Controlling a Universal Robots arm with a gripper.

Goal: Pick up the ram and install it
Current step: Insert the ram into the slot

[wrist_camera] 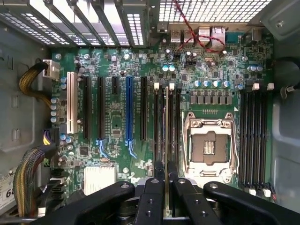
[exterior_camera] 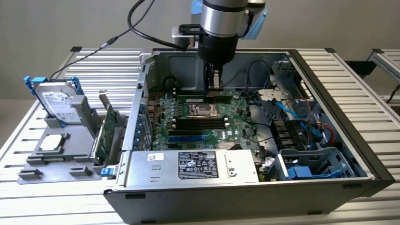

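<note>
My gripper [wrist_camera: 165,180] is shut on the ram [wrist_camera: 165,131], a thin green stick seen edge-on that runs out from between the black fingers [wrist_camera: 152,197]. The stick lies in line with the black memory slots [wrist_camera: 159,122] just beside the CPU socket [wrist_camera: 208,147], right over one of them; whether it is seated I cannot tell. In the exterior view the gripper [exterior_camera: 216,89] reaches down inside the open computer case [exterior_camera: 250,201], low over the green motherboard [exterior_camera: 187,126] behind the socket.
A second bank of memory slots [wrist_camera: 253,136] lies on the socket's other side, and expansion slots [wrist_camera: 129,110] beyond the near bank. Outside the case, at the exterior view's left, a grey holder [exterior_camera: 56,161] carries a hard drive [exterior_camera: 57,105] and a green expansion card [exterior_camera: 107,131]. Power supply [exterior_camera: 194,166] at front.
</note>
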